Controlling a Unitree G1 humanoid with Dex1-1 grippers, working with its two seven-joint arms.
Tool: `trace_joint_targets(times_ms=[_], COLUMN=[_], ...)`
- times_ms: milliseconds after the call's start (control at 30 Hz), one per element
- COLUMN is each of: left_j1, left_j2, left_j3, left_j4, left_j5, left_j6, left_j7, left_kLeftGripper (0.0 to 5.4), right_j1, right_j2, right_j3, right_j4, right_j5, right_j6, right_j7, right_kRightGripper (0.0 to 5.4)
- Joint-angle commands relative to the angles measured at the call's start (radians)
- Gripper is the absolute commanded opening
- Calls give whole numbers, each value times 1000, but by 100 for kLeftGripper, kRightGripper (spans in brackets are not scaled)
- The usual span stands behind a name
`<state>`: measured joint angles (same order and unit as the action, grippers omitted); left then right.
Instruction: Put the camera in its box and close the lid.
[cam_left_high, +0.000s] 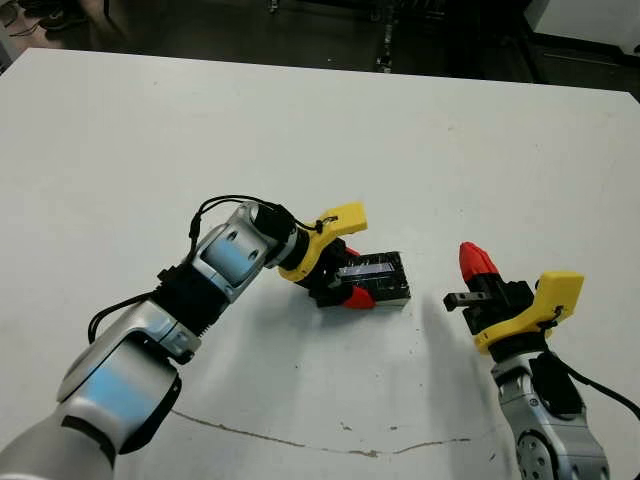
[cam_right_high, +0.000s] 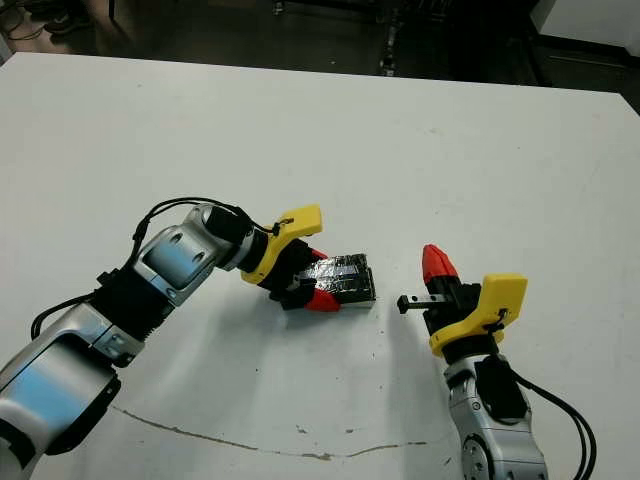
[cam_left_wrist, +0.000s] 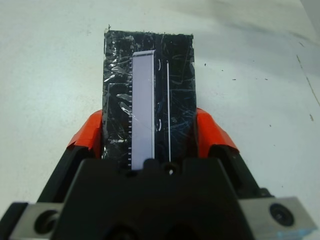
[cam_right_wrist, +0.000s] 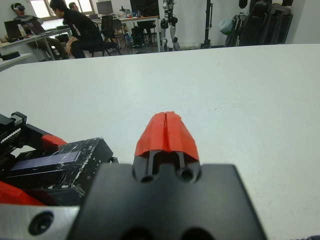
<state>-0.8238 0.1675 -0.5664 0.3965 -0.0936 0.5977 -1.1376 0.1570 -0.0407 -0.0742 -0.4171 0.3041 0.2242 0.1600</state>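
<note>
The left arm reaches forward and inward, its left gripper (cam_left_wrist: 148, 137) clamped on the lid (cam_left_wrist: 148, 90). To the right of it, the right gripper (cam_right_wrist: 166, 131) points away, fingers pressed together.

The lid (cam_left_wrist: 148, 102) is glossy black with a pale lavender strip along its middle. Both grippers, left (cam_left_high: 345, 283) and right (cam_left_high: 476, 262), have red fingertips, black bodies and yellow brackets. The table (cam_left_high: 150, 150) is white.

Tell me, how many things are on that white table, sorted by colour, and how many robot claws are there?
Black things on the table: 1, the box with its lid on, gripped by the left gripper
Grippers: 2, counting the right gripper, which holds nothing
Total: 3
</note>
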Motion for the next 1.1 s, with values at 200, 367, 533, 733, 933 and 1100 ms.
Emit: trace_joint_targets(times_ms=[200,367,533,733,933,1100], left_j1=[61,57,42,42,31,28], left_j2=[-121,-152,-185,-203,-221,-232], left_j3=[-72,-69,-76,-81,-87,-90], left_j4=[96,145,171,185,208,220], left_j5=[-5,-5,-1,8,20,31], left_j6=[25,-18,23,-5,-23,-20], left_j7=[-42,-56,-55,-70,-86,-75], left_kLeftGripper=[316,316,316,316,316,316], right_j1=[10,11,11,7,4,0], right_j2=[-14,-13,-15,-18,-20,-21], right_j3=[-12,-15,-17,-18,-16,-15], right_j4=[3,0,-2,2,-5,-2], right_j5=[0,2,2,-1,-5,-4], right_j6=[5,8,11,3,13,10], right_j7=[-3,-4,-5,0,-7,-4], right_kRightGripper=[0,0,0,0,0,0])
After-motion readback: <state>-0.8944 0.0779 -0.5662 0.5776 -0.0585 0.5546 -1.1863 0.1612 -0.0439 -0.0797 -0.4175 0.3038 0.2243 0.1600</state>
